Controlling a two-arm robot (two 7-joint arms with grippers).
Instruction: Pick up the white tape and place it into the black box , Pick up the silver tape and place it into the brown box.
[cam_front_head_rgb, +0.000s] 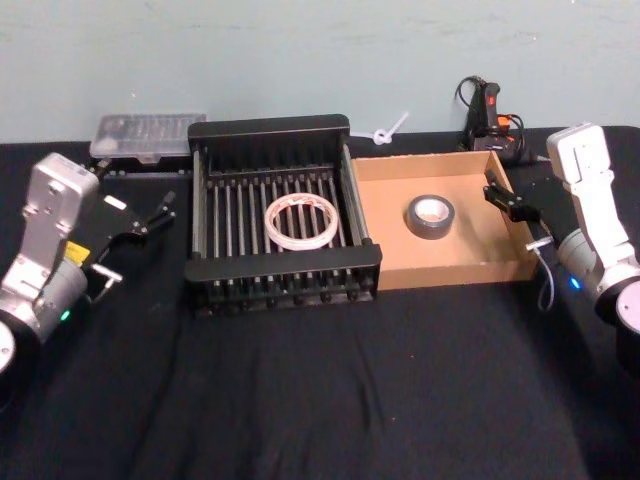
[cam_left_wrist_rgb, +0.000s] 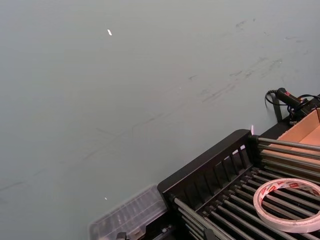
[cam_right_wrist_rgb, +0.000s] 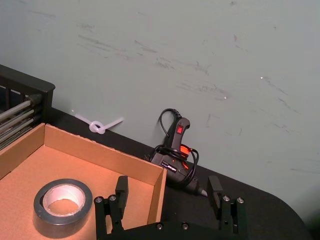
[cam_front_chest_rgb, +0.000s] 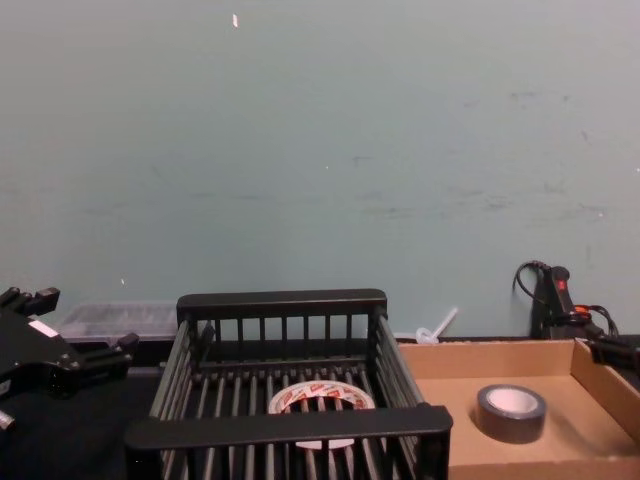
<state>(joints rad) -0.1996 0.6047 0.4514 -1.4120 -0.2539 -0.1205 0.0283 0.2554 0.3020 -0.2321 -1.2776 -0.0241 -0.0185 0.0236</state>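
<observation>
White tape (cam_front_head_rgb: 301, 221) lies flat in the black box (cam_front_head_rgb: 270, 128) and silver tape (cam_front_head_rgb: 430, 216) in the brown box (cam_front_head_rgb: 455, 270); both the left gripper (cam_front_head_rgb: 135, 232) and right gripper (cam_front_head_rgb: 515, 212), open and empty, should withdraw clear of rims.

Light even and diffuse, probably from overhead; source itself unseen. Pale green wall (cam_front_chest_rgb: 320, 150) moderately bright, no hot spots. Black tablecloth (cam_front_head_rgb: 320, 400) swallows detail, nearly featureless. Soft short shadows under bars of black box (cam_front_head_rgb: 283, 270) and inside brown box (cam_front_head_rgb: 470, 262). Faint sheen on silver tape (cam_right_wrist_rgb: 62, 207). Clear plastic case (cam_left_wrist_rgb: 127, 216) soft, slightly out of focus in left wrist view. Head view mildly grainy, edges little distorted
</observation>
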